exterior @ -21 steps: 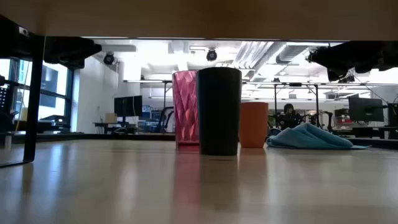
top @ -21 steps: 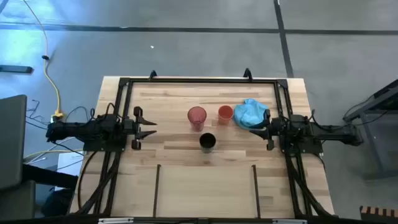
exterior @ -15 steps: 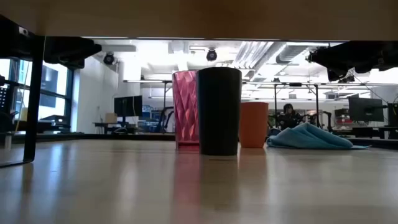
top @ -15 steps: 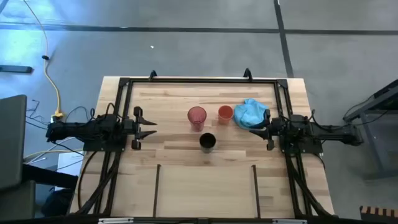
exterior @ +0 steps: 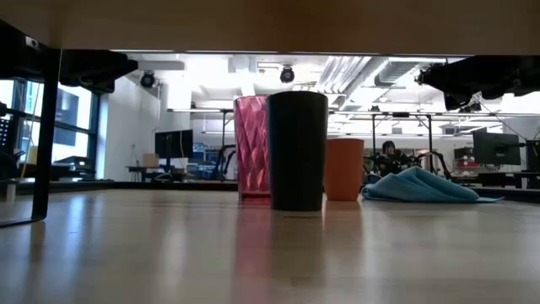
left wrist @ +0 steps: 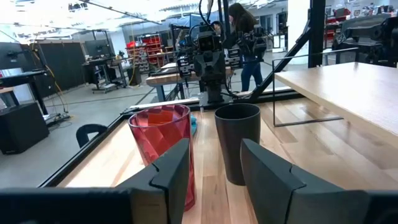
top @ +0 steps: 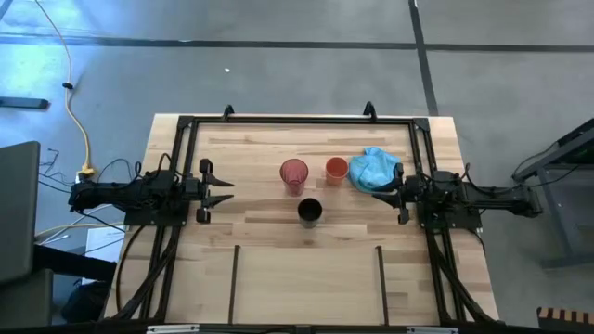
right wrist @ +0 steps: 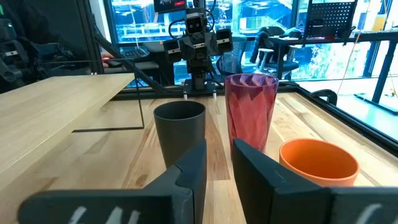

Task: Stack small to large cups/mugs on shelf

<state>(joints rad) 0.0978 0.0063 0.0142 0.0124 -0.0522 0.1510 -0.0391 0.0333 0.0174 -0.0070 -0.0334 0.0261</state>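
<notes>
The left gripper [top: 215, 186] hovers at the table's left edge, fingers [left wrist: 171, 171] parted and holding nothing. The right gripper [top: 388, 184] sits at the opposite edge, likewise released and empty, just beside the blue cloth [top: 373, 168].

Between them, mid-table, stand the three cups, all upright and apart from one another. The red cup [top: 293, 173] is the tallest, translucent, with faceted walls that taper toward the base. The black cup [top: 309, 212] stands nearer the shelf side, matte, smooth and opaque. The orange cup [top: 336, 169] is the shortest, squat and wide-mouthed, between the red cup and the cloth.

All three look like thin, rigid plastic, so they are probably light and easy to tip. Smooth walls may slip under a weak pinch, while a hard squeeze could flex the rim. A grasp across the upper wall, one finger inside and one outside, looks safest; the red cup's facets should give some bite.

The shelf [top: 306, 278] is a pale wood-plank strip at the near side, marked off by two thin black bars [top: 233, 271], with no cup on it yet.
</notes>
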